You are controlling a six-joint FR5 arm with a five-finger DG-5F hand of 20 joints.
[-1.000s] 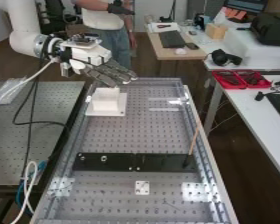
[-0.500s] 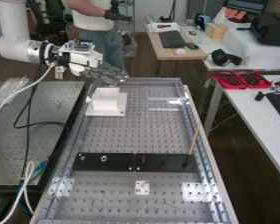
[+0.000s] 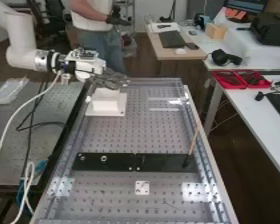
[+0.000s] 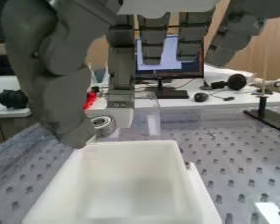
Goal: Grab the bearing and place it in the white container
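One bearing (image 4: pixel 103 125) sits pinched between the thumb (image 4: pixel 67 107) and the fingers (image 3: pixel 111 79), and we see it near a corner of the open white container (image 3: pixel 106 104), at the perforated desk's (image 3: pixel 140 131) far left.

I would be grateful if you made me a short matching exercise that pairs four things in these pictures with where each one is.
Things
1. Silver ring-shaped bearing
2. Red trays
3. White box-shaped container
4. Small white square plate

Places
A. On the white table beside the bench
B. At the far end of the perforated grey bench
C. Held in the dark grey fingers
D. Nearer the high camera than the long black plate

Pairs: 1-C, 2-A, 3-B, 4-D
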